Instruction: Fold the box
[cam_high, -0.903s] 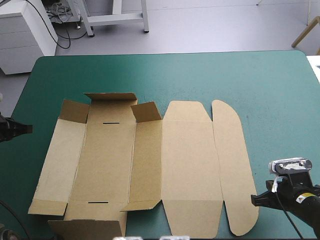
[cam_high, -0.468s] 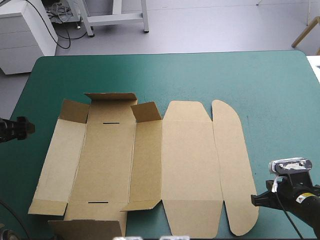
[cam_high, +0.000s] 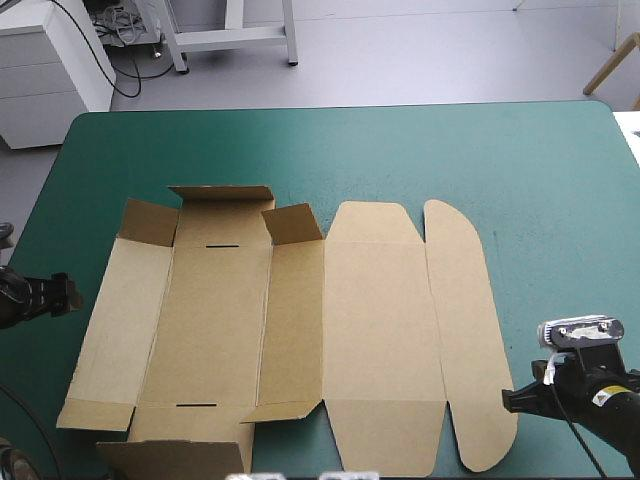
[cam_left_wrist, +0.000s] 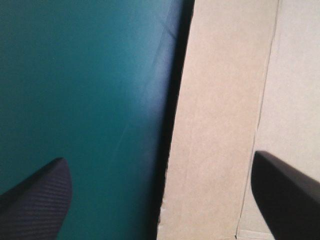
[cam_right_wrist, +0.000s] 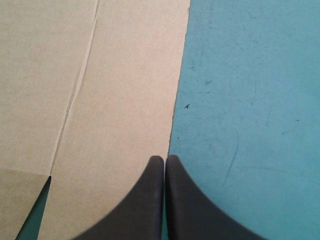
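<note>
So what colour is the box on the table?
The box is plain brown, clearest in the high view.

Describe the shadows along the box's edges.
Left wrist view: a dark shadow lines the box edge on the teal-green cover, ahead of the open left gripper. Right wrist view: almost no shadow at the edge by the shut right gripper.

Lab: white cabinet (cam_high: 42, 72), floor cables (cam_high: 118, 25).

Your left gripper (cam_high: 68, 293) has slid toward 5 o'clock, nearer you, and now sits closer to the box (cam_high: 215, 320), at its 9 o'clock, than just before.
</note>
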